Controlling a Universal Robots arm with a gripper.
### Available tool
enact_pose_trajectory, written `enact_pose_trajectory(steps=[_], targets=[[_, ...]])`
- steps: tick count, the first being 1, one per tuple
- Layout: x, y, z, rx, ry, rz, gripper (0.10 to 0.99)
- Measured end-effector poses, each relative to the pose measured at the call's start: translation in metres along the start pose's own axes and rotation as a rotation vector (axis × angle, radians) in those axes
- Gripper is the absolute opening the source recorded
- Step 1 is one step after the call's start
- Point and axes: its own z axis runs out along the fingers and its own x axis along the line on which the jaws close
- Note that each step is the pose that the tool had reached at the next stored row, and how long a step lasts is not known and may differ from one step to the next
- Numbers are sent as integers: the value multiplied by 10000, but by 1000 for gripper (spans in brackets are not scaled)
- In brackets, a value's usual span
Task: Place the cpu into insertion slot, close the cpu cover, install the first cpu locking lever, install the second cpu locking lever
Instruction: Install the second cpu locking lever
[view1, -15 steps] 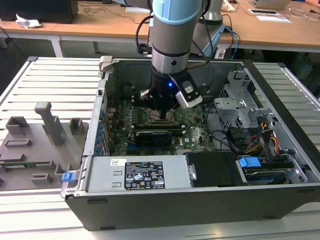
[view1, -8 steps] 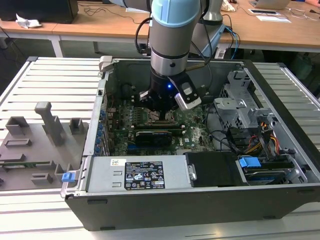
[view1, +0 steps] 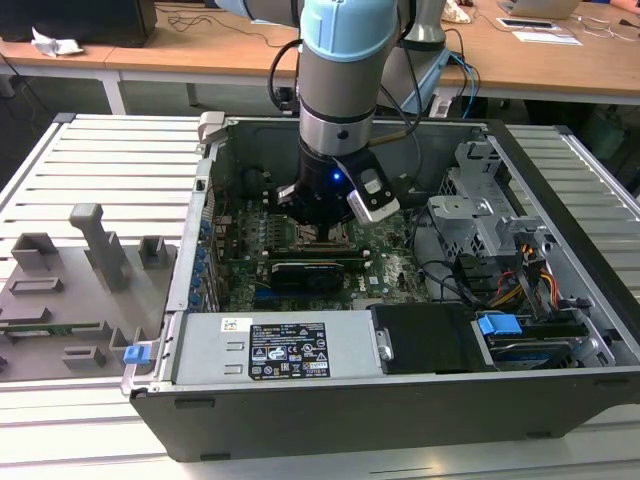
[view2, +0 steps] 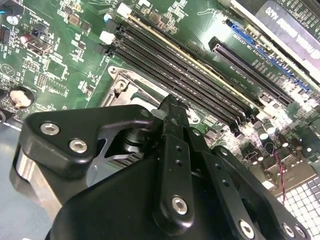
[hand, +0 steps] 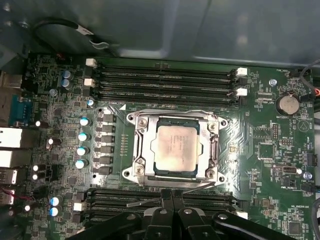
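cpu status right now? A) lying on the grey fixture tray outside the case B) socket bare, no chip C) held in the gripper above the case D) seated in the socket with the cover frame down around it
D: in the first wrist view the cpu sits in the insertion slot with the cpu cover framing it.

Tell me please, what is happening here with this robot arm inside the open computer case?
The arm's black gripper is low over the green motherboard inside the open grey computer case. In the first wrist view, the square silvery-beige cpu lies in the black-framed insertion slot, and the thin silver metal cpu cover appears closed around it. The gripper sits at the cover's edge, beside a thin metal locking lever. Whether it grips the lever is unclear.
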Motion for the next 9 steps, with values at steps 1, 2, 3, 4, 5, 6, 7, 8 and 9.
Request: enact_pose_trajectory(steps=[1, 2, 3, 4, 5, 6, 7, 8, 9], targets=[[5, -5, 1, -15, 0, 0, 106], [13, -12, 1, -47, -2, 1, 106], [20, -17, 0, -87, -4, 2, 106], [35, -28, -2, -201, -10, 3, 106], [48, -33, -2, -248, -13, 4, 106], [61, -36, -2, -270, -14, 3, 106], [74, -38, -1, -279, -14, 3, 106], [86, -38, 2, -285, -16, 3, 106], [96, -39, 8, -288, -15, 3, 106]])
